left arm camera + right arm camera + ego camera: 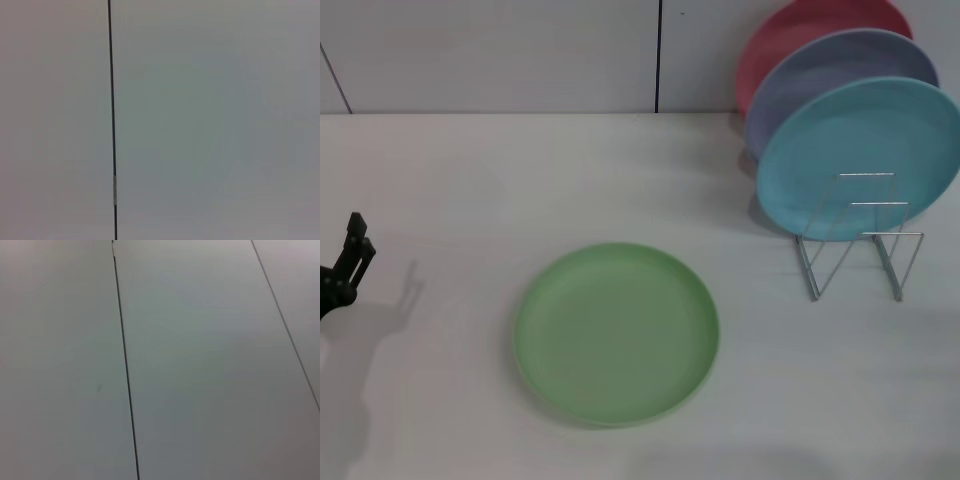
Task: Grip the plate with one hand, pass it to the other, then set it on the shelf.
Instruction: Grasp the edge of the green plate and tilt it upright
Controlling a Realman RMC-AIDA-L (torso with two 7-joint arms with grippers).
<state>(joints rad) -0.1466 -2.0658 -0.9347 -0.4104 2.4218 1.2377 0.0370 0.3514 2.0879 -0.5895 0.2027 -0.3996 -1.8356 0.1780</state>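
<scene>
A round light green plate [616,333] lies flat on a white table [470,180], face up, with its shallow rim showing all the way around. Nothing touches it.

Behind the green plate and to its right stands a small silver wire rack [860,243]. Three plates stand on edge in the rack, leaning back toward the wall, each partly covering the one behind. The turquoise plate [860,155] is the one closest to the green plate, a lavender plate [830,70] is behind it, and a red plate [800,30] is at the back. The rack's front wire loops, on the side toward the green plate, hold nothing. The rack and the green plate are well apart, with bare table between them.

Well to the left of the green plate, at the edge of the head view, the left gripper [348,262] hangs above the table and casts a shadow on it. Only its black fingers [357,243] show, and whether they are spread or pressed together cannot be told. It holds nothing that can be seen.

The right gripper appears in no view. Both wrist views show only a pale grey panelled wall [210,120] [200,365] crossed by thin dark seams [112,120] [125,365].
</scene>
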